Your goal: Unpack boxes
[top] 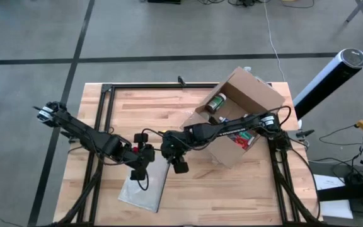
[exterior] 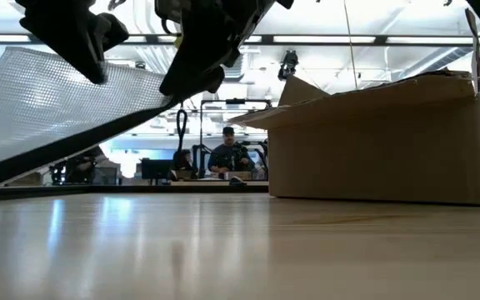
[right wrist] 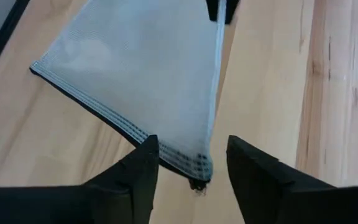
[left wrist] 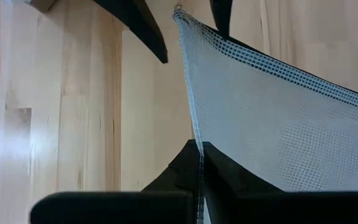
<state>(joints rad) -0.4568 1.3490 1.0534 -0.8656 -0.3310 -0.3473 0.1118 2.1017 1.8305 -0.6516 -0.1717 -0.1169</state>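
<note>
Left gripper (top: 141, 165) jaws clamped the pouch (top: 145, 184) at lower centre; right gripper (top: 178, 162) jaws stood open beside it. Box (top: 247, 107) upper right.

Pale wooden counter (top: 188, 195), planked with visible grain, lightly glossy in the low view. Brown corrugated cardboard box (top: 252, 94), matt, flaps open. Flat pouch (right wrist: 148, 74) of translucent grey-white woven mesh with a fine grid texture and a dark stitched edge. Left tool (left wrist: 199, 163) and right tool (right wrist: 191, 163): dark, matt, hard plastic by the look. Black metal frame (top: 103, 107) along the counter's edge. Grey floor (top: 30, 38), dull, crossed by dark lines.
</note>
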